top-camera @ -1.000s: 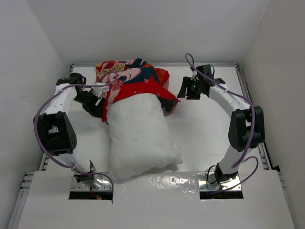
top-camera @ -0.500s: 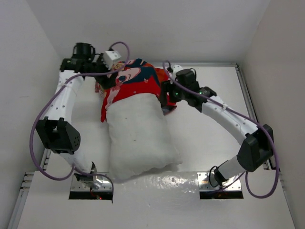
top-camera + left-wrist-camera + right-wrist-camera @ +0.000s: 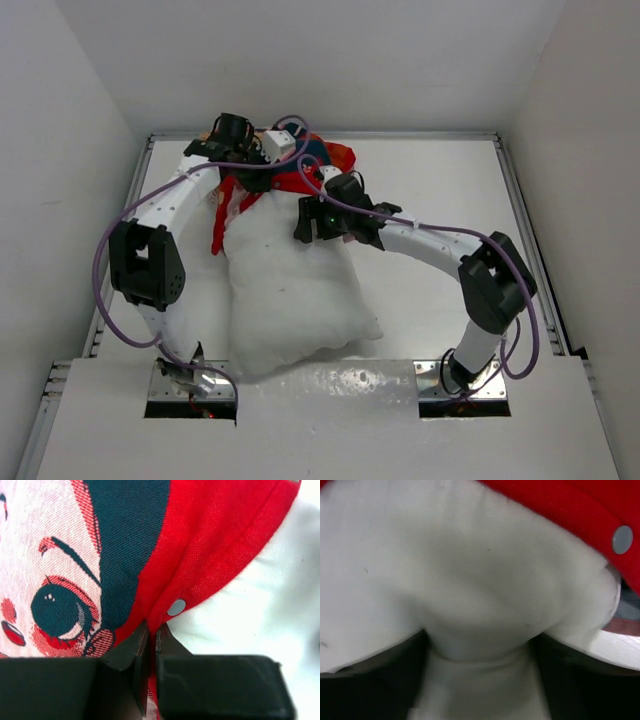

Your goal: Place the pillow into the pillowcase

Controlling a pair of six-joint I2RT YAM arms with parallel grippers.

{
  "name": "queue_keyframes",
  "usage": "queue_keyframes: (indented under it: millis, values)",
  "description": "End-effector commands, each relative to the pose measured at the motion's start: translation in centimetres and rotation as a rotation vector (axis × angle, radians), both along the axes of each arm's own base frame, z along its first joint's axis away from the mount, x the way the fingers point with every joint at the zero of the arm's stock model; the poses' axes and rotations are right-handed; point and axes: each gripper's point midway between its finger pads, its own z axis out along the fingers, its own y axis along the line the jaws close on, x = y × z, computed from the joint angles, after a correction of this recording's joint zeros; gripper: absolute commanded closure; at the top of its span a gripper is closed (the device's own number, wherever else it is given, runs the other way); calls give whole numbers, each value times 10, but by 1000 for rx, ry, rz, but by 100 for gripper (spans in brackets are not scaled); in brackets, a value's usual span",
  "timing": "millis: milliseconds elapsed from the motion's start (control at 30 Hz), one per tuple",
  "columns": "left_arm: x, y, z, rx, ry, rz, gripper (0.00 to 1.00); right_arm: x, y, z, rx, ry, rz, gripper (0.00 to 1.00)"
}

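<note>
The white pillow (image 3: pixel 290 300) lies lengthwise in the middle of the table, its far end inside the red printed pillowcase (image 3: pixel 335 160). My left gripper (image 3: pixel 269 190) reaches over the far end. In the left wrist view the left gripper (image 3: pixel 151 630) is shut on the pillowcase (image 3: pixel 125 540) at its red hem, beside a grey snap (image 3: pixel 176 607), with the pillow (image 3: pixel 260 605) to the right. My right gripper (image 3: pixel 308 222) presses on the pillow's upper part. Its wrist view shows the right gripper (image 3: pixel 480 650) open wide, with the pillow (image 3: pixel 470 570) bulging between the fingers (image 3: pixel 585 680) under the pillowcase hem (image 3: pixel 570 505).
The white table (image 3: pixel 440 180) is boxed in by white walls on the left, back and right, with metal rails along its edges. The left arm's elbow (image 3: pixel 145 270) stands beside the pillow's left side. The right arm's elbow (image 3: pixel 495 290) stands to its right.
My left gripper swung right over the pillowcase's far end and shut on its hem. My right gripper moved left onto the pillow and opened wide.
</note>
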Motion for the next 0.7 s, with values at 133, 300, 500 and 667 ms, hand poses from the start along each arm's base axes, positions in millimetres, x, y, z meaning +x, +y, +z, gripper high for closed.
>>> queue_keyframes:
  millis: [133,300,500,667]
  values:
    - [-2,-33,74,-212,-57,-64,100,2,35,2,162,25,68,100]
    - [-43,-71,149,-433,-57,-297,100,32,73,72,357,-196,135,100]
    - [-96,-73,116,-422,105,-417,100,120,24,187,617,-658,-371,100]
    - [-134,-50,84,-318,215,-443,100,171,-92,169,614,-683,-987,100]
